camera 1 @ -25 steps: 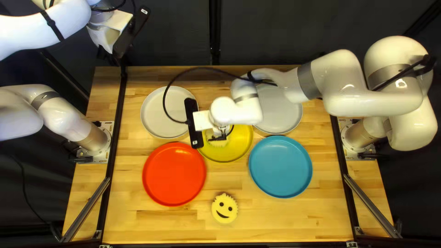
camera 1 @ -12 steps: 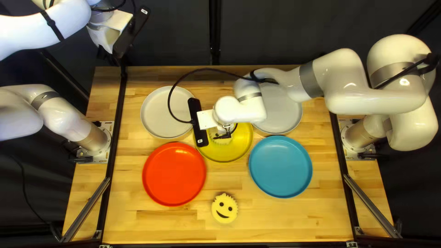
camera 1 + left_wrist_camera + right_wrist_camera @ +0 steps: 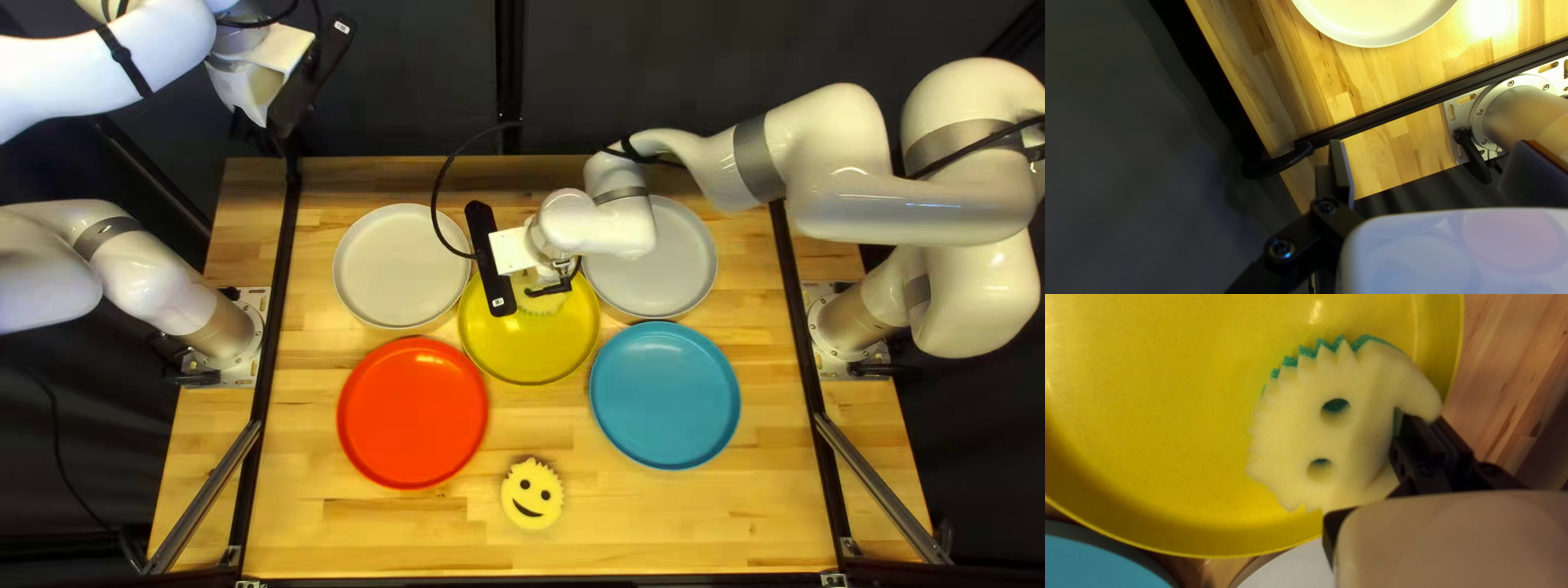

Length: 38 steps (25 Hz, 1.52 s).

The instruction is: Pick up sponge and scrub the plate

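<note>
In the top left view my right gripper [image 3: 554, 286] is over the far part of the yellow plate [image 3: 523, 354], partly hiding a pale yellow sponge [image 3: 538, 306]. The right wrist view has the right gripper [image 3: 1377, 476] shut on the edge of the sponge [image 3: 1301, 435], green side toward the yellow plate [image 3: 1170, 430], near its rim; whether they touch is unclear. My left gripper [image 3: 242, 122] is raised beyond the table's far left corner. Its fingers stand wide apart in the left wrist view, where the left gripper [image 3: 1434, 160] holds nothing.
A red plate [image 3: 413, 413] and a blue plate [image 3: 664, 395] sit on the nearer side. Two grey-white plates [image 3: 400, 267] [image 3: 664, 261] lie farther back. A second smiley sponge [image 3: 532, 493] rests near the table's front edge.
My right gripper and the sponge have moved toward the far side and slightly right over the yellow plate, baring more of it. The left arm has stayed still.
</note>
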Each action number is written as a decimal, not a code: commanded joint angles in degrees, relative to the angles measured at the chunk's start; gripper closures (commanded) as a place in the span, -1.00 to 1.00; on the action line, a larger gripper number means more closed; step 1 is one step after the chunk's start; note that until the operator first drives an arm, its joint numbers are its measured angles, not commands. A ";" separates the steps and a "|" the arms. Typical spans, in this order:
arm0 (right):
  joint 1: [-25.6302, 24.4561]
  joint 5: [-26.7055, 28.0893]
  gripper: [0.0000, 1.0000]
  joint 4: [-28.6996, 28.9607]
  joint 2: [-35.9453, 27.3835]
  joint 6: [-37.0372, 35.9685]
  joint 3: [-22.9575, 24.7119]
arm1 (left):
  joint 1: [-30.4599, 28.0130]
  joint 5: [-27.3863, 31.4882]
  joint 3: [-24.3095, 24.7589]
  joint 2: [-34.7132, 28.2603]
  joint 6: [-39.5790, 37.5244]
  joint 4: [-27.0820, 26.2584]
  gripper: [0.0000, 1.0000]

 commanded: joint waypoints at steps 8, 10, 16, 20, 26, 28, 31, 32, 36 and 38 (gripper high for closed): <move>5.01 0.64 1.00 -2.83 0.81 3.44 -0.15 | 0.00 0.00 0.00 0.00 0.00 0.00 -1.00; 3.14 -0.59 1.00 -2.52 -0.03 1.29 1.13 | 0.00 0.00 0.00 0.00 0.00 0.00 -1.00; -1.38 -3.64 1.00 -2.70 -1.37 -3.75 3.66 | 0.00 0.00 0.00 0.00 0.00 0.00 -1.00; -3.55 -5.28 1.00 -3.78 -2.01 -6.10 5.01 | 0.00 0.00 0.00 0.00 0.00 0.00 -1.00; -3.53 -4.70 1.00 -4.57 -2.56 -6.96 4.85 | 0.00 0.00 0.00 0.00 0.00 0.00 -1.00; -3.58 -4.64 1.00 -4.56 -2.92 -7.26 5.11 | 0.00 0.00 0.00 0.00 0.00 0.00 -1.00; -2.58 -4.32 1.00 -4.32 -2.81 -7.01 5.20 | 0.00 0.00 0.00 0.00 0.00 0.00 -1.00; -2.04 -4.33 1.00 -4.28 -2.84 -6.74 5.53 | 0.00 0.00 0.00 0.00 0.00 0.00 -1.00; 0.39 -3.64 1.00 -3.47 -3.18 -5.89 6.33 | 0.00 0.00 0.00 0.00 0.00 0.00 -1.00; 1.66 -2.84 1.00 -3.16 -3.41 -5.33 6.32 | 0.00 0.00 0.00 0.00 0.00 0.00 -1.00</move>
